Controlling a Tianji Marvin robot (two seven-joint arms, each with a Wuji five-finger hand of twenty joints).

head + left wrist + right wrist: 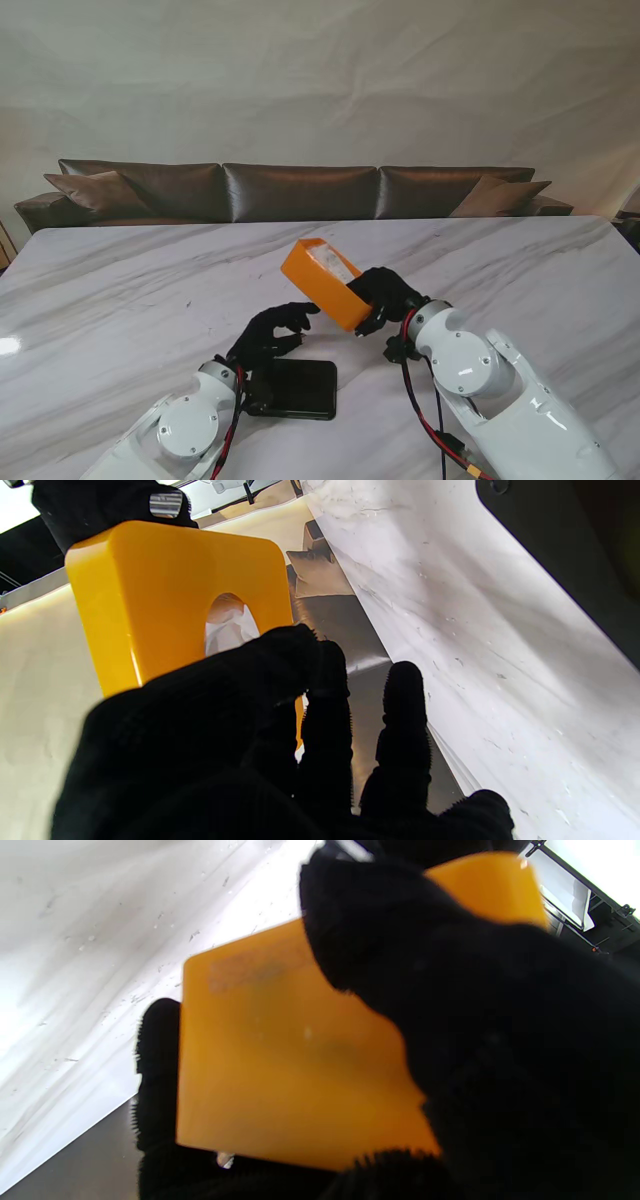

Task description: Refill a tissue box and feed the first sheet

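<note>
An orange tissue box (322, 282) is held tilted above the table by my right hand (385, 295), whose black-gloved fingers wrap its near end. White tissue shows through its open far side. In the left wrist view the box (150, 590) shows an oval slot with white tissue (231, 629) inside it. My left hand (268, 337) sits just to the left of the box and nearer to me, fingers curled and apart, fingertips (320, 655) close to the slot but holding nothing. In the right wrist view the box (280, 1065) fills the middle, gripped by my fingers (450, 990).
A flat black lid or tray (296, 388) lies on the marble table (120, 300) near me, under my left wrist. A brown sofa (300, 190) stands beyond the table's far edge.
</note>
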